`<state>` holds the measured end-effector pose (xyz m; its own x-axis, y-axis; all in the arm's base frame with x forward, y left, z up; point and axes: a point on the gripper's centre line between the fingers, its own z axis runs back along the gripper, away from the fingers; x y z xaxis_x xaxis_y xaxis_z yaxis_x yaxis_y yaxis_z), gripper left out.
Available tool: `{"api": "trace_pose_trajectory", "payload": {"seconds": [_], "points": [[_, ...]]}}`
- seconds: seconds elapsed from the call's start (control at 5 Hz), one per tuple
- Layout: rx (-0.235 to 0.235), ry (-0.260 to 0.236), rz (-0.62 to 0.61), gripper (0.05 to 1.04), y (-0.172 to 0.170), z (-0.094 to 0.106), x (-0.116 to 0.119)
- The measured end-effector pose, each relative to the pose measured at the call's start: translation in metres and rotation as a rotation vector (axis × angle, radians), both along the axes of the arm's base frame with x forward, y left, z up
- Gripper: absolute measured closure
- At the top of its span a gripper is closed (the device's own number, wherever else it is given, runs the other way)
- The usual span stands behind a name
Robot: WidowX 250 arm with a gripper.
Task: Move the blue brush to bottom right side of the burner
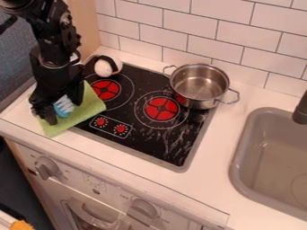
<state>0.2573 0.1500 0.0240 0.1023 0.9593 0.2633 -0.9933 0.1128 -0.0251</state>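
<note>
The brush [62,110] is at the hand [64,112], over the cloth [89,109]; whether it's gripped, I can't tell. Probably light, bristles springy; best pinched by its likely stiff blue body.

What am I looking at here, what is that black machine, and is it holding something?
It is a robot arm, seen by one fixed camera looking down at a slant. The arm comes in from the upper left and ends in a gripper, its mechanical hand. That is right at a blue brush with white bristles, over a green cloth; I cannot tell whether it grips the brush. Beside it is a black stove top bearing a metal pot, with a sink farther right.
</note>
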Motion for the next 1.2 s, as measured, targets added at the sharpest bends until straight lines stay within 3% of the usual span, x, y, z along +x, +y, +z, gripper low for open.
{"api": "trace_pose_trajectory", "payload": {"seconds": [0.2,0.4,0.8,1.2], "points": [[0.009,-0.019,-0.009,0.416,0.001,0.001,0.004],[0.017,-0.014,-0.012,0.526,0.002,0.001,0.003],[0.011,0.009,-0.052,0.528,-0.008,-0.002,0.0],[-0.016,-0.051,-0.045,0.528,-0.013,0.011,0.01]]}}
